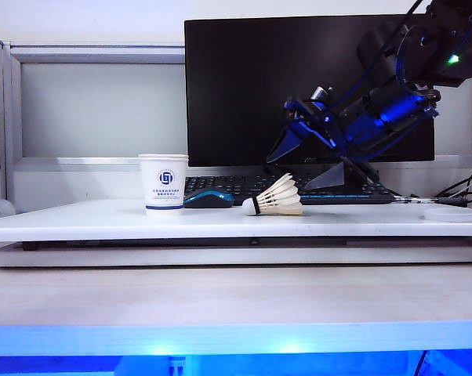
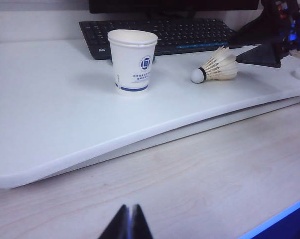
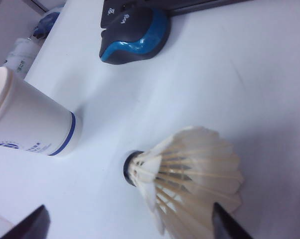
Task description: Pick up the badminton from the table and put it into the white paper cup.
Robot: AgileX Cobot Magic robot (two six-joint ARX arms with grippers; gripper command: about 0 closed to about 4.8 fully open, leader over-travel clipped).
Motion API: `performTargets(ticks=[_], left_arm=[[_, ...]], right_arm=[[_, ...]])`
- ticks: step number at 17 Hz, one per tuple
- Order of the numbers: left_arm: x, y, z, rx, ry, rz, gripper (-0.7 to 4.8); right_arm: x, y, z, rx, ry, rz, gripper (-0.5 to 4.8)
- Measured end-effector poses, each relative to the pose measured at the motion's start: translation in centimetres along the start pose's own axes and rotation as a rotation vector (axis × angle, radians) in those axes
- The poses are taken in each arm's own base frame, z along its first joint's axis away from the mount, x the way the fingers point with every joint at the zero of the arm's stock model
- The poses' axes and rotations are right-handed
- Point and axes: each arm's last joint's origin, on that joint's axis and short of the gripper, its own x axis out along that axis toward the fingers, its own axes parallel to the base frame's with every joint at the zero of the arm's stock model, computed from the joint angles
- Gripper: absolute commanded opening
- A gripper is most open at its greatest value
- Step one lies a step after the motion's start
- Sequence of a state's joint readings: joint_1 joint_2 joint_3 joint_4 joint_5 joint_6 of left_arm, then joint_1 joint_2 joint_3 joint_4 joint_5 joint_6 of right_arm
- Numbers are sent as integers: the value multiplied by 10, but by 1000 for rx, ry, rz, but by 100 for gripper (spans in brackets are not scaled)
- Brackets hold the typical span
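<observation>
Table (image 1: 103, 223): wide white top w/ thick front edge, sitting on a pale wood-grain surface; blue-lit strip along the near edge. Grey partition panel behind.

Black monitor (image 1: 244, 86) at back, screen dark. Black keyboard (image 1: 236, 186) under it. Black/blue mouse (image 1: 208, 198) just beside white paper cup (image 1: 164, 183), between cup and keyboard.

Cup upright, left of badminton (image 1: 277, 197), apart from it. Badminton on its side on table, cork tip toward cup, feathers toward my right end effector (image 1: 318, 160).

Right end effector: fingers spread wide, one above the feathers and one behind them, not touching as far as I can see. Left end effector (image 2: 131, 224): tips pressed together, over the wood surface, well apart from everything.

Cup: blue round logo, blue stripe nr base; small blue text, unreadable. Small white disc (image 1: 451, 214) on table, far right.
</observation>
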State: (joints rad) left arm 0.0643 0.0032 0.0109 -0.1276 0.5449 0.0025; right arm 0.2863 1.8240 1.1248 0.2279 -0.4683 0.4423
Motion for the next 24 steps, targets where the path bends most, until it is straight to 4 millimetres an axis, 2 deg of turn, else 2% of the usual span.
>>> performTargets(ticks=[4,6,8,9,10,11,20,24], left_arm=[[0,0,0,0,0,10,21],[0,0,0,0,0,10,21],[0,0,0,0,0,10,21],[0,0,0,0,0,10,21],[0,0,0,0,0,10,21],[0,0,0,0,0,11,21],[0,0,0,0,0,11,21],[0,0,0,0,0,16,21]], right_arm=[[8,-2,-7,10,33,13,394],[13,-4,-9,18,48,24,337],[15,-3,-10,20,53,24,221],[15,-3,-10,18,48,22,122],[15,-3,-9,13,39,25,52],[15,-3,-8,10,32,27,3],[15,2,-2,-16,11,95,-7],[12,17,20,-58,-24,177,-7]])
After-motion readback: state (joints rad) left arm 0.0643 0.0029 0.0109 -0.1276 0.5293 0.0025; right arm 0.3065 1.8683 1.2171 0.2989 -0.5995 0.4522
